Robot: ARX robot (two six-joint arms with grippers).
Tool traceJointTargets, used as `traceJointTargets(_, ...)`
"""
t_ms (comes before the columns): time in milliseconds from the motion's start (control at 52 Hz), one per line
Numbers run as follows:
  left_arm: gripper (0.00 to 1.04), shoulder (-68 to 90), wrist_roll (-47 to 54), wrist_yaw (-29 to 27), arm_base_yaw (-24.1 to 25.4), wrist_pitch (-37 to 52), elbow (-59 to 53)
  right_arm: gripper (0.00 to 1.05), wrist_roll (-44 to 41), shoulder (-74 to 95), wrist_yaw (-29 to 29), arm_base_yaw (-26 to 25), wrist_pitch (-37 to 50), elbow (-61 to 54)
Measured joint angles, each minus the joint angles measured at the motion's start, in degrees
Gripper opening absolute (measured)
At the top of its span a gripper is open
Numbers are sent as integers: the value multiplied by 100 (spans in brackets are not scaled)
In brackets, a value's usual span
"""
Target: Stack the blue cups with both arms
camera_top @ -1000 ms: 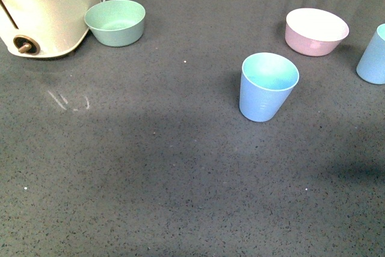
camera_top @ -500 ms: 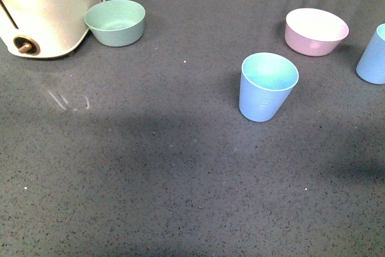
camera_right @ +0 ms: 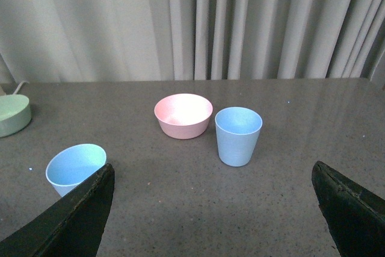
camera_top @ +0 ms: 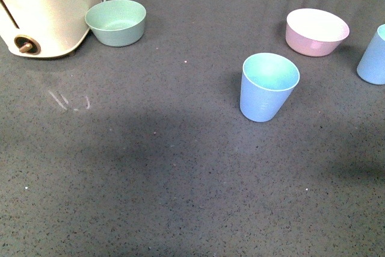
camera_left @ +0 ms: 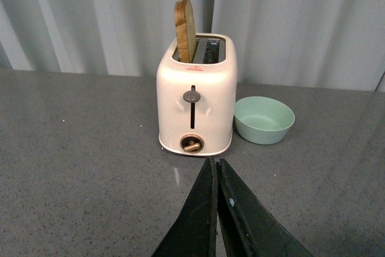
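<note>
One blue cup [camera_top: 268,86] stands upright near the middle of the grey counter. A second blue cup [camera_top: 373,55] stands at the right edge of the front view, cut off by the frame. Both show in the right wrist view: the first blue cup [camera_right: 75,168] partly behind a finger, the second blue cup [camera_right: 238,135] beside the pink bowl. My right gripper [camera_right: 213,176] is open wide with nothing between its fingers, well short of both cups. My left gripper [camera_left: 214,164] is shut and empty, facing the toaster. Neither arm shows in the front view.
A cream toaster [camera_left: 195,97] with a slice of bread [camera_left: 186,22] stands at the back left, a mint-green bowl [camera_top: 116,22] beside it. A pink bowl [camera_top: 317,31] with white inside sits at the back right. Curtains hang behind the counter.
</note>
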Motion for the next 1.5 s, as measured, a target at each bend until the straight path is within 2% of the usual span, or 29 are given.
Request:
traceJointTargets(327,2,-1394,2,0,0,-1268,-4,96,0,0,0,0,0,0)
traceJointTargets(1077,2,-2907,2,0,0,-2754,-4,96,0,0,0,0,0,0)
traceJointTargets(1173,2,-3674,2,0,2,-3689,-4,96,0,0,0,0,0,0)
traceJointTargets(1500,2,-3847,2,0,2,-3783,-4,96,0,0,0,0,0,0)
